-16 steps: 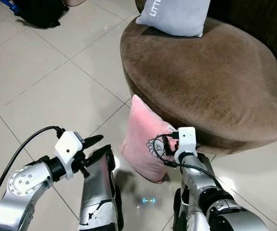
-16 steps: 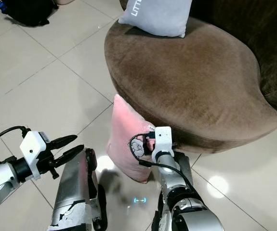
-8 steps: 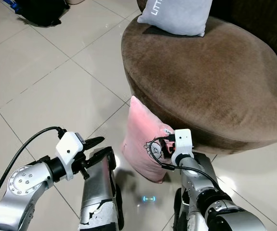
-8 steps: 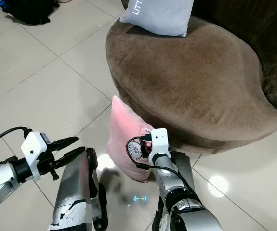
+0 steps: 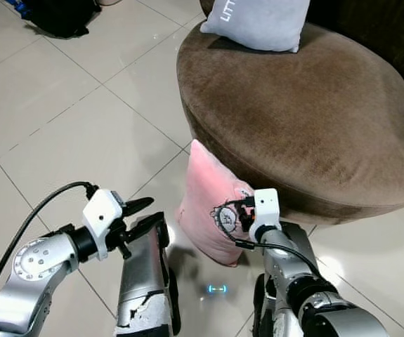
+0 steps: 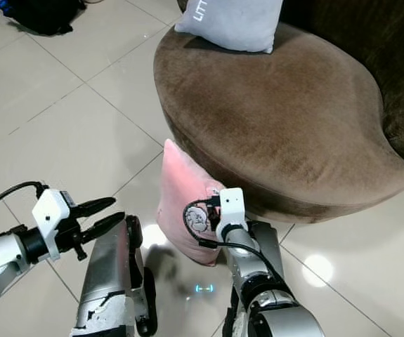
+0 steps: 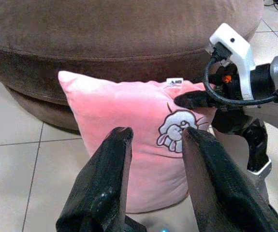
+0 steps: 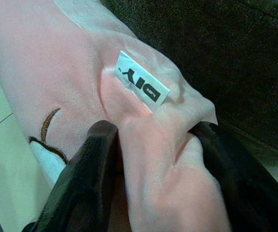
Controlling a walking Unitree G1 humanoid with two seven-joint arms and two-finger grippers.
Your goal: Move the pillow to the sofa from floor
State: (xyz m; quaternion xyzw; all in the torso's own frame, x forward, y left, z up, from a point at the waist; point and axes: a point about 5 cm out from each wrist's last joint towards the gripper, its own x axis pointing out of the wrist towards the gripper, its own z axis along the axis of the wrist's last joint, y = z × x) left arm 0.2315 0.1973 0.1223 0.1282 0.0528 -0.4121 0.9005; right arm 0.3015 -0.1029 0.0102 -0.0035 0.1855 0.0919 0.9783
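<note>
While the pink pillow [image 5: 211, 207] stands on edge on the tiled floor [image 5: 68, 119] at lower centre of the left eye view, leaning against the base of the brown sofa [image 5: 307, 112], your right end effector [image 5: 246, 214] sits at its upper corner, by the cartoon print, which I judge a sound place to lift from since the corner bunches easily. At lower left of that frame the left end effector [image 5: 145, 213] hovers apart from the pillow, fingers spread and aimed toward it, likely waiting to support the other side. A grey pillow [image 5: 258, 21] already rests on the seat at the top of the frame, and a dark bag [image 5: 61, 17] lies on the floor at upper left. The right eye view shows the same layout. In the left wrist view, the two spread fingers [image 7: 109, 179] frame the pillow's face in the middle of the frame, with the right arm at upper right. In the right wrist view, the fingers [image 8: 88, 169] pinch a fold of pink fabric below the white label [image 8: 141, 84], so the grip is on cloth, not the filling; you may find it slips when raised.
</note>
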